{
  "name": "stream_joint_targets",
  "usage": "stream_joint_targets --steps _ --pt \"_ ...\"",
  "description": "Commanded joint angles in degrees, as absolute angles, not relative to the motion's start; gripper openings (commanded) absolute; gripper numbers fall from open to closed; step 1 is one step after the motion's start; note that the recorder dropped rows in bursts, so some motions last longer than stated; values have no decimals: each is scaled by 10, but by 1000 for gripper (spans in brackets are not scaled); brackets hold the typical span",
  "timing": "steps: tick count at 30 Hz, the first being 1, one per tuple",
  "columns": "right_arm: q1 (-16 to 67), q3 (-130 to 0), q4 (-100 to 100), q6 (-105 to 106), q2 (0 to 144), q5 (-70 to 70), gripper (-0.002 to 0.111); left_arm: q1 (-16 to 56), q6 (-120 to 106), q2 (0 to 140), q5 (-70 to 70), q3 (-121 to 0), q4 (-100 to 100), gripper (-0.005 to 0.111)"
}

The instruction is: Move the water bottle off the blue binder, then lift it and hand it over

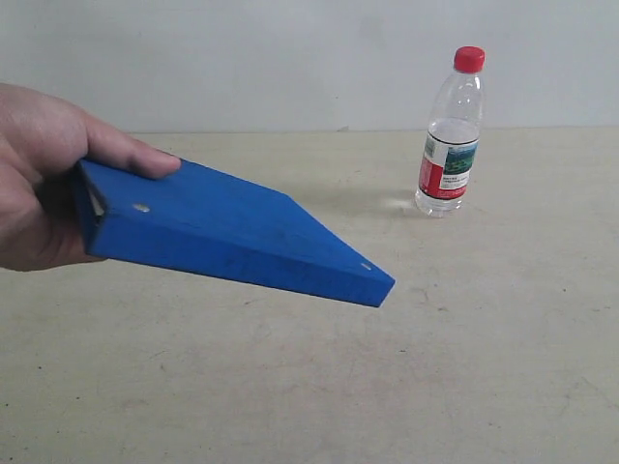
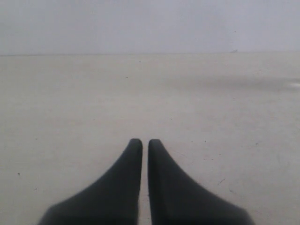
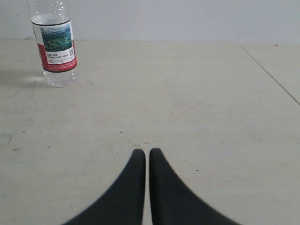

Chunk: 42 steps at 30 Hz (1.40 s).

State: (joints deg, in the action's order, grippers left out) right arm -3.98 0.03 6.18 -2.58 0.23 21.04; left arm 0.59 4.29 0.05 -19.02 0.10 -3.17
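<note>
Clear glossy plastic water bottle (image 1: 451,135), red ribbed cap; matt, scuffed blue binder (image 1: 237,235); dull, speckled beige tabletop (image 1: 435,387).

Scuffed beige tabletop (image 1: 464,367); plain pale wall (image 1: 290,58) behind.

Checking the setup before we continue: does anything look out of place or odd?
Yes. The blue binder is not lying flat: a person's hand holds it by one end, tilted, at the left. The water bottle stands upright on the table, apart from it, capped.
</note>
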Motion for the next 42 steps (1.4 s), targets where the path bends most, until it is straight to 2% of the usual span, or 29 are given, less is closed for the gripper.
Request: stream_joint_targets --steps 1,42 --pt "-41 0 63 -27 0 207 0 5 40 0 -182 0 -35 4" --pt "-41 0 63 -27 0 207 0 5 40 0 -182 0 -35 4"
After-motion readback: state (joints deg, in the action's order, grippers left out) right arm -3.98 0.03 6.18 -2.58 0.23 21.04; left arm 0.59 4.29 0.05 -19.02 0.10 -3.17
